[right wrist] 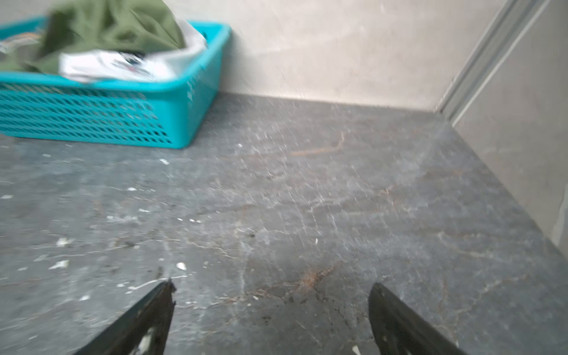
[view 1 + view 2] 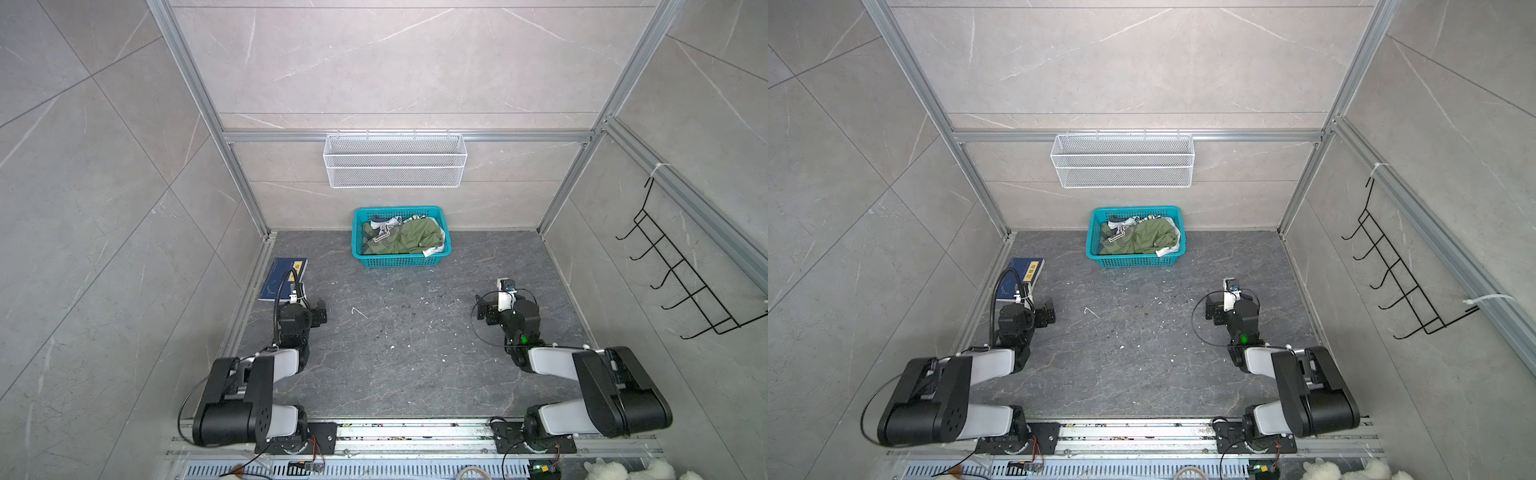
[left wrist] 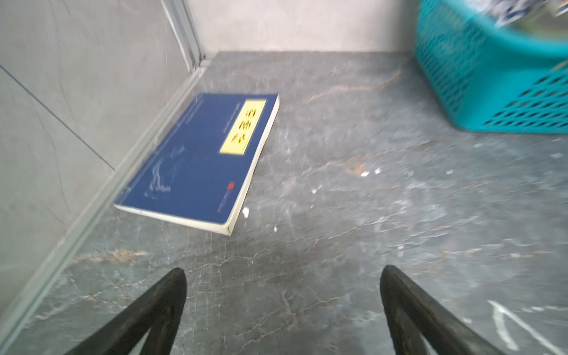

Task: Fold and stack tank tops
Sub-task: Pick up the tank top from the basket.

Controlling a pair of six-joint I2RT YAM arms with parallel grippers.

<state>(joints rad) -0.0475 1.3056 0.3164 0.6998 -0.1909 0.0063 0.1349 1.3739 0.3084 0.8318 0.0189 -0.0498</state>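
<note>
Both tank tops lie crumpled in the teal basket (image 2: pixel 399 262) (image 2: pixel 1133 262) at the back of the table. The olive green tank top (image 2: pixel 409 241) (image 2: pixel 1148 237) (image 1: pixel 113 27) is on top. The white tank top (image 2: pixel 432 250) (image 2: pixel 1168 249) (image 1: pixel 123 66) pokes out beneath it at the basket's near right corner. My left gripper (image 2: pixel 320 313) (image 2: pixel 1047 313) (image 3: pixel 281 270) hovers open over bare table, left of centre. My right gripper (image 2: pixel 482 309) (image 2: pixel 1210 311) (image 1: pixel 272 285) is open too, right of centre. Both are well short of the basket and hold nothing.
A blue book (image 2: pixel 282 278) (image 3: pixel 199 159) lies flat by the left wall, just beyond my left gripper. A white wire basket (image 2: pixel 395 162) hangs on the back wall and a black hook rack (image 2: pixel 681 274) on the right wall. The dark stone table (image 2: pixel 415 365) spreads between the arms.
</note>
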